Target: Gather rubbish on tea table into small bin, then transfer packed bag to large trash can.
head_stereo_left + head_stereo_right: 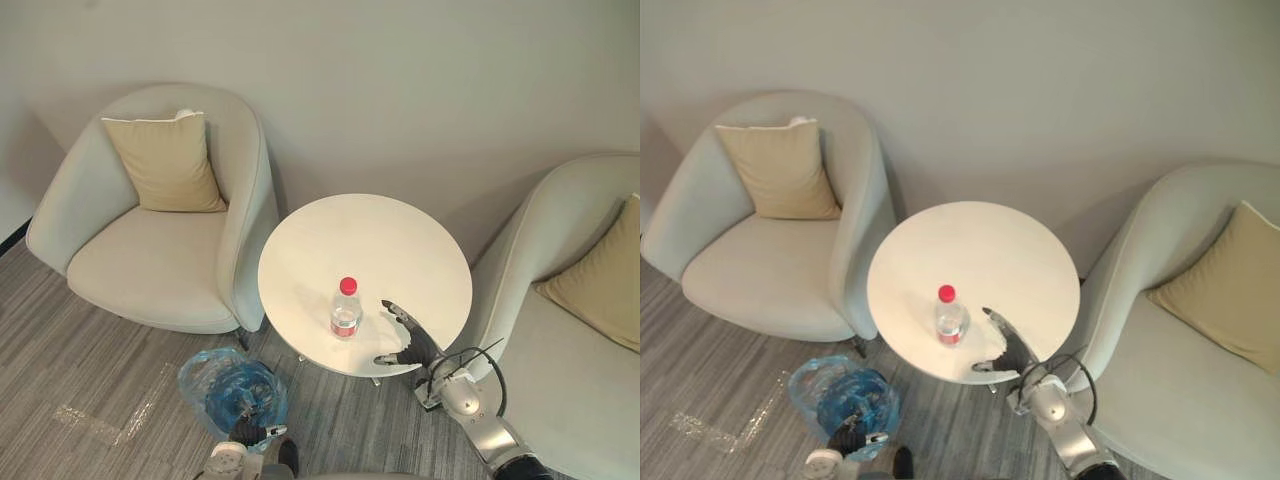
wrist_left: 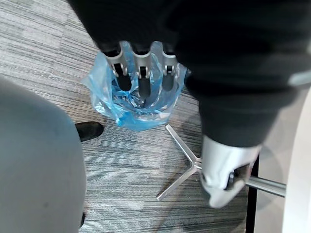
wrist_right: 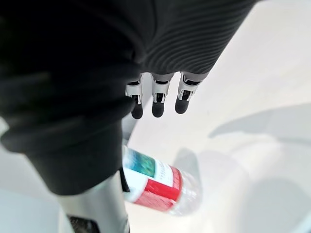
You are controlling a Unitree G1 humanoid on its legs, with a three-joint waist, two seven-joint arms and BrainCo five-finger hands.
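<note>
A clear plastic bottle (image 1: 345,308) with a red cap and a red label stands upright on the round white tea table (image 1: 370,235), near its front edge. My right hand (image 1: 408,343) is open over the table just right of the bottle, a small gap away; the right wrist view shows its straight fingers (image 3: 155,102) above the table and the bottle (image 3: 160,182) beside the thumb. On the floor, front left of the table, stands the small bin lined with a blue bag (image 1: 230,385). My left hand (image 1: 250,432) hangs open over its near rim, fingers (image 2: 141,73) pointing into the bag (image 2: 104,94).
A pale armchair (image 1: 150,260) with a beige cushion (image 1: 165,162) stands left of the table, touching its side. A second armchair (image 1: 570,370) with a cushion is close on the right. The table's metal legs (image 2: 182,162) spread over the grey carpet beside the bin.
</note>
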